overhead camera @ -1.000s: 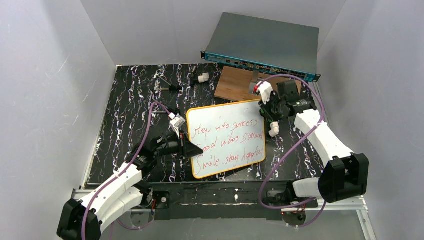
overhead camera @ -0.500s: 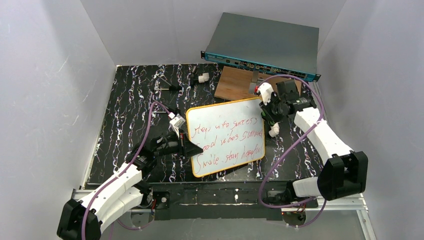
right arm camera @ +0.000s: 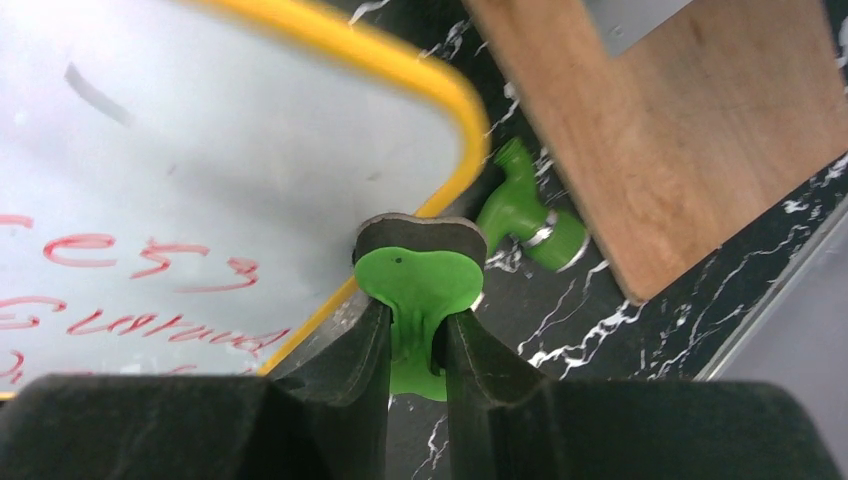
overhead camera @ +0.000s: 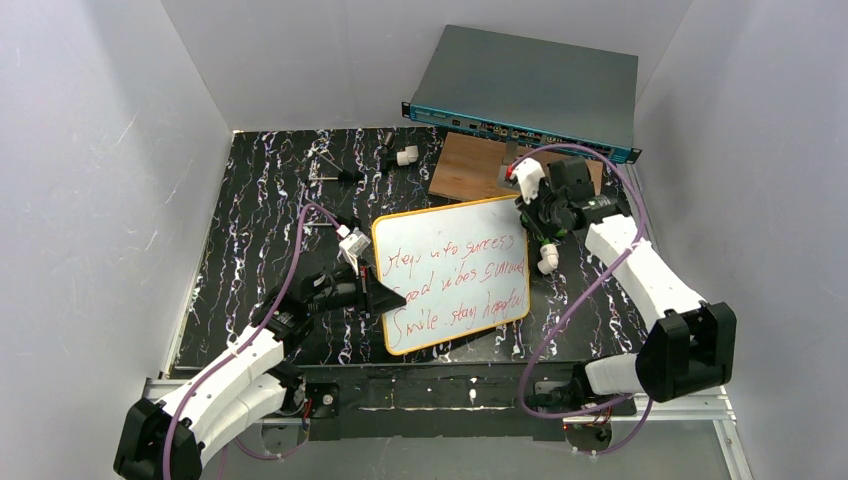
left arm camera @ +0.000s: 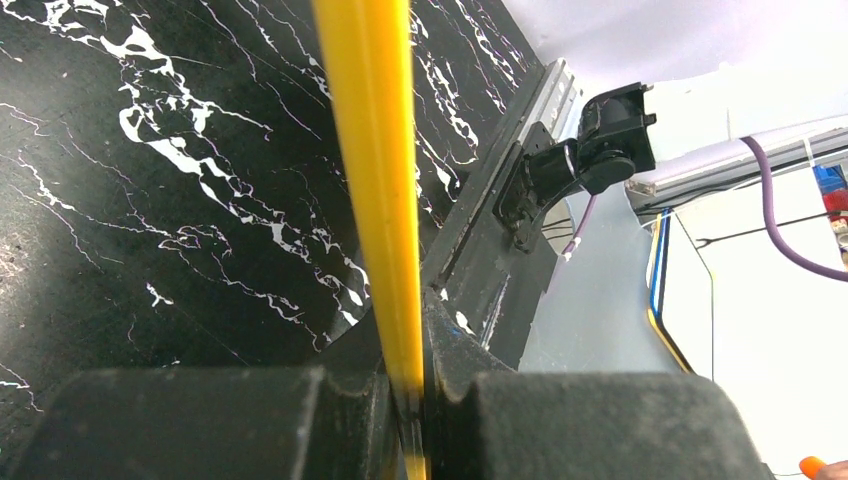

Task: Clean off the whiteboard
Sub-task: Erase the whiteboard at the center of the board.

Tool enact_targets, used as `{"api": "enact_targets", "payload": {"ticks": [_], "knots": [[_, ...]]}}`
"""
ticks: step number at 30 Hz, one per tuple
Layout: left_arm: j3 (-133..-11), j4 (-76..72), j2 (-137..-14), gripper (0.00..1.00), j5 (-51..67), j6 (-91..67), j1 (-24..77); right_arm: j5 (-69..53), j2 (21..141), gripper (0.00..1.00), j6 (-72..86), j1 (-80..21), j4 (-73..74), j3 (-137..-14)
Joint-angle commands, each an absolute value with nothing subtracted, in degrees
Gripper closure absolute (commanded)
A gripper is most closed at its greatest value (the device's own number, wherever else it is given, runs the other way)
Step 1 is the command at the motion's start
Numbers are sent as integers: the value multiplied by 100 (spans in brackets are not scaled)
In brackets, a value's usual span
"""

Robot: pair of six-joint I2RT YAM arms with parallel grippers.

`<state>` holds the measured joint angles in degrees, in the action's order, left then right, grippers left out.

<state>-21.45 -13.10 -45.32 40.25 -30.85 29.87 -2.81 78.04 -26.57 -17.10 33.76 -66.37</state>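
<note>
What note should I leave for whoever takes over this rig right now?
Left gripper: shut on the left frame edge of the whiteboard.
Right gripper: shut on the green eraser, at the whiteboard's far right corner.
The whiteboard is held up above mid-table, near the wooden board.
Done: both grips made.
Left: all the red writing is unerased; wipe the full surface.

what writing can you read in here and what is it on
"Step into success": whiteboard, top red handwritten line; middle word uncertain.
"Good vibes Guaran...": second line; last word blurred.
"Smile stay hopeful": third line.
Grey rack unit front labels: too small to read.
</note>
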Motion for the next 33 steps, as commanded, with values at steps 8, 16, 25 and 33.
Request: {"api": "enact_targets", "payload": {"ticks": [8,16,25,33], "knots": [[-2320,-1696,-4347,100,4789,-2584,3179,477,7699,99,-2606,-2215,3530,-6431],[-2320,-1679,-4324,100,4808,-2575,3183,811,8288,99,-2601,-2206,3464,-7643],[-2337,-1635,-4291,100,4790,-2525,3190,731,7922,99,-2878,-2195,3520,-6722],[-2336,-1650,-4306,100,4808,-2530,3198,200,7553,99,-2910,-2197,3735,-6037]]}}
